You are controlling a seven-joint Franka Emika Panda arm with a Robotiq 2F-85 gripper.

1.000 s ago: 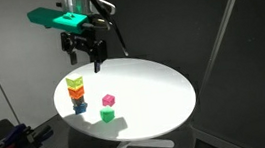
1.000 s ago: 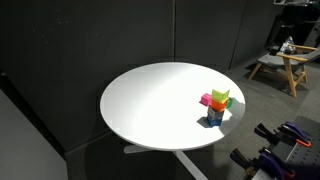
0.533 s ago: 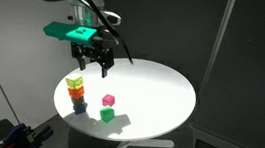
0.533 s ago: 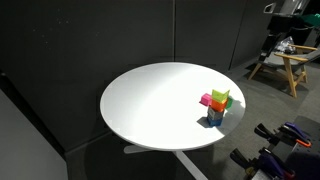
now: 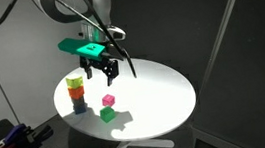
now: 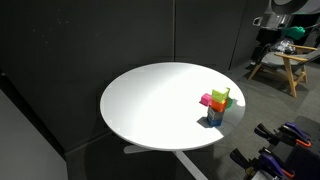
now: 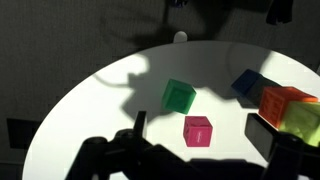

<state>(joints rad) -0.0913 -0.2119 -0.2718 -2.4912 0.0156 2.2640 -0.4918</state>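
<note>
- Hangs over the surface (image 5: 159,89) as a downward-pointing hand (image 5: 107,79), fingers spread apart, gripping nothing and touching nothing
- Held clear of every cube, probably so that the wrist view takes in the loose pieces below, with room left on either side of them
- Nearest to it: the pink cube (image 5: 108,101), lying flat on the surface just below the fingertips in an exterior view
- Seen in the wrist view as the pink cube (image 7: 198,130) low in the middle, between the two dark finger shapes at the bottom edge
- Near the pink cube but apart from it: a green cube (image 5: 107,114), also flat on one face, turned a little askew in the wrist view (image 7: 179,96)
- Off to one side, close to the rim: a stack (image 5: 75,94) of cubes, lime on top, orange under it, blue at the base
- Stands upright and unsupported, so squared well enough to balance; set well apart from the hand, likely out of the way of any sweep of the fingers
- From the opposite side, the stack (image 6: 217,107) clearly made out near the rim; loose cubes overlapping it there, but the pink one can be told apart, and hand made out at the upper right in that view
</note>
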